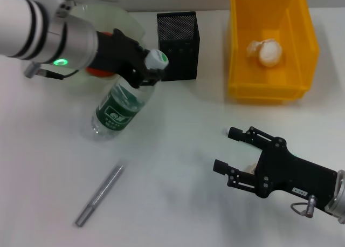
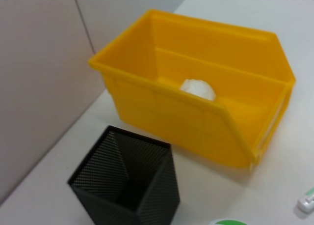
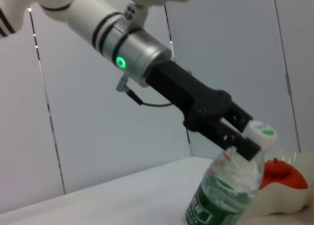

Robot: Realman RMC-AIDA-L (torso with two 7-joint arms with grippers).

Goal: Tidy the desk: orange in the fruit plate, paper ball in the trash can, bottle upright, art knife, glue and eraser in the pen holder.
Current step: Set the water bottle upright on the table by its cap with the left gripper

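My left gripper [image 1: 144, 69] is shut on the neck of the clear bottle [image 1: 119, 108], just below its white cap [image 3: 260, 131]. The green-labelled bottle [image 3: 223, 198] leans, base on the table. A sliver of the orange [image 1: 97, 71] shows under the left arm, and it lies in the pale fruit plate [image 3: 294, 198]. The paper ball [image 1: 266, 52] lies in the yellow trash can [image 1: 269, 88]. The black mesh pen holder [image 1: 178, 45] stands beside the bottle cap. The grey art knife [image 1: 100, 195] lies at the front left. My right gripper [image 1: 225, 149] is open at the front right, over a small whitish thing [image 1: 250, 166].
A small white-and-green object [image 2: 306, 201] lies on the table near the trash can [image 2: 196, 112]; I cannot tell whether it is the glue. The pen holder [image 2: 128, 185] looks empty inside. A wall stands behind the desk.
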